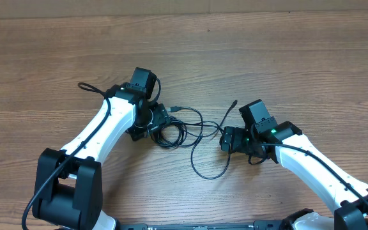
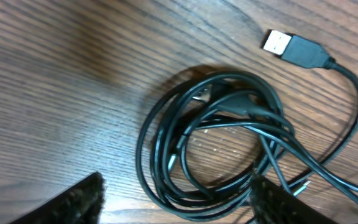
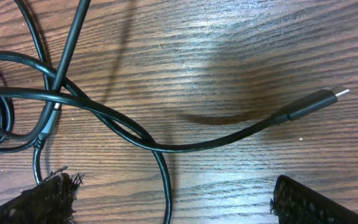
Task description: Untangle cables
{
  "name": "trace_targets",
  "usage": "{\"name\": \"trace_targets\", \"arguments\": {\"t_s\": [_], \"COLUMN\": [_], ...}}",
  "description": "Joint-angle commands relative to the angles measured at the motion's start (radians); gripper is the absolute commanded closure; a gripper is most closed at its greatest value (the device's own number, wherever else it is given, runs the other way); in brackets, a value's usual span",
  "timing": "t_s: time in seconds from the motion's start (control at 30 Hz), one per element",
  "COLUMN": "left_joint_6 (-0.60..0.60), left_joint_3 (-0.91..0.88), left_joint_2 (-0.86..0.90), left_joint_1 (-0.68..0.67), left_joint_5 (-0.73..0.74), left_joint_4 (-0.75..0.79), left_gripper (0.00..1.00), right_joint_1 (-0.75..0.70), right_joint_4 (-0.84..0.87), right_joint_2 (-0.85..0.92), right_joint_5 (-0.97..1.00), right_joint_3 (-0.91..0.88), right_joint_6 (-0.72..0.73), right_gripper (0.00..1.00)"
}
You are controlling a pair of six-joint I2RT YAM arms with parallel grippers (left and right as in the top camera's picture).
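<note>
At the left of the wooden desk (image 1: 37,51), the white left arm (image 1: 101,131) reaches in from the near-left corner toward the middle. The left fingers (image 2: 79,202) stand apart and grip nothing. In the left wrist view the two dark pads sit at the bottom corners, with the lower edge of a cable coil lying on the desk between them. The right-hand pad overlaps a strand, but I cannot tell whether it touches.

The cables (image 1: 171,135) lie in the middle of the desk, between the two arms. Their left part is a coil (image 2: 247,112) of several thin black loops wound over one another, with a small connector tucked inside near its top. A flat USB plug (image 2: 288,46) with a silver tip lies just beyond the coil on bare wood, and its cord curves round the coil's right side.

Further right, a single strand leaves the coil and sweeps in a wide loop (image 1: 203,176) toward the robot's side of the desk, ending near the right fingers (image 3: 48,196). These are spread wide and hold nothing, and one strand runs across the desk between them. Just past them, one cable ends in a slim black plug (image 3: 312,104) with a small metal tip, sticking up a little above the wood. Behind the fingers the white right arm (image 1: 318,169) comes in from the near-right corner
</note>
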Motion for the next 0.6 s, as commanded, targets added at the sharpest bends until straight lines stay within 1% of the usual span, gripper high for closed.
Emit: {"name": "trace_targets", "arguments": {"t_s": [0.0,0.27,0.37,0.47,0.5,0.53,0.57], "left_joint_6": [-0.122,-0.42,-0.494,-0.53,-0.536,-0.539,-0.542], "left_joint_3": [-0.04,-0.15,-0.182,-0.208,-0.217,-0.224,-0.23], "left_joint_2": [0.002,0.002,0.002,0.002,0.002,0.002,0.002], "left_joint_1": [-0.004,-0.029,-0.043,-0.066,-0.074,-0.082,-0.089], "left_joint_5": [-0.006,0.02,0.064,0.069,0.07,0.07,0.07], "left_joint_4": [-0.002,0.026,0.069,0.141,0.168,0.19,0.208], "left_gripper": [0.28,0.27,0.27,0.27,0.29,0.35,0.46], "right_joint_1": [0.0,0.0,0.0,0.0,0.0,0.0,0.0], "right_joint_4": [0.007,0.014,0.014,0.014,0.014,0.014,0.014], "right_joint_2": [0.003,0.003,0.003,0.003,0.003,0.003,0.003], "right_joint_5": [-0.006,-0.005,-0.005,-0.005,-0.005,-0.005,-0.005], "right_joint_3": [0.003,0.003,0.003,0.003,0.003,0.003,0.003], "right_joint_6": [0.004,0.004,0.004,0.004,0.004,0.004,0.004], "right_gripper": [0.0,0.0,0.0,0.0,0.0,0.0,0.0]}}
